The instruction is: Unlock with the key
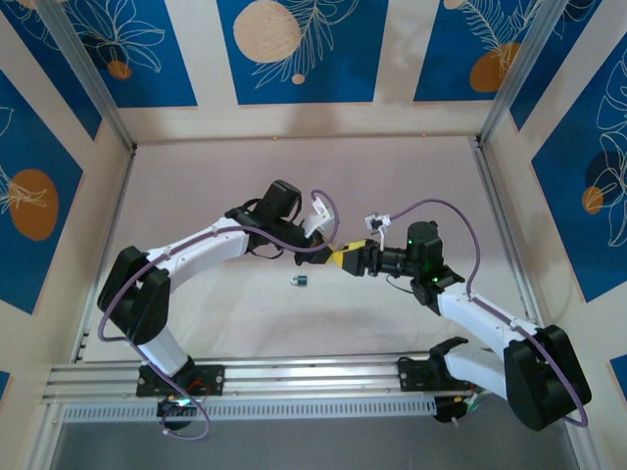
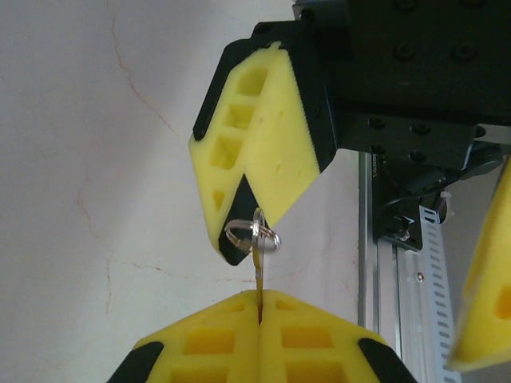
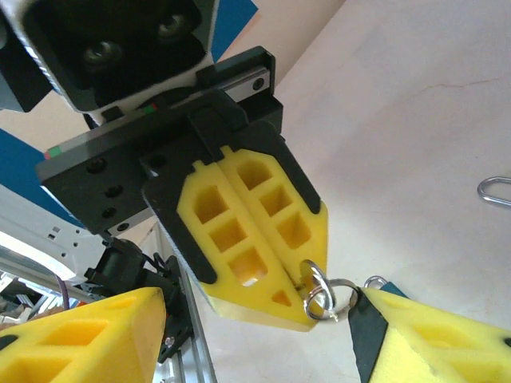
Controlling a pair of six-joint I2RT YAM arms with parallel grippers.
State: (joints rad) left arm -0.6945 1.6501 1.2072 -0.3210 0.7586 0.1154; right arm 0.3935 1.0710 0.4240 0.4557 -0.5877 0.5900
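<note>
My left gripper (image 2: 260, 299) is shut on the blade of the key (image 2: 259, 271), a slim metal strip that sticks up from between the pads. Its silver split ring (image 2: 254, 235) hangs at the head. In the right wrist view the key's head (image 3: 308, 279) pokes out of the closed left fingers (image 3: 247, 231), with the ring (image 3: 331, 295) beside it. My right gripper (image 3: 259, 319) stands open around that tip, and its right finger (image 3: 423, 335) touches the ring. Both grippers (image 1: 350, 258) meet above the table's middle. The small padlock (image 1: 299, 282) lies on the table, below and to the left of them.
The aluminium rail (image 1: 294, 377) runs along the near edge, between the arm bases. Beige walls with blue panels (image 1: 294, 49) enclose the table on three sides. A silver loop (image 3: 495, 190) lies on the table at the right edge of the right wrist view.
</note>
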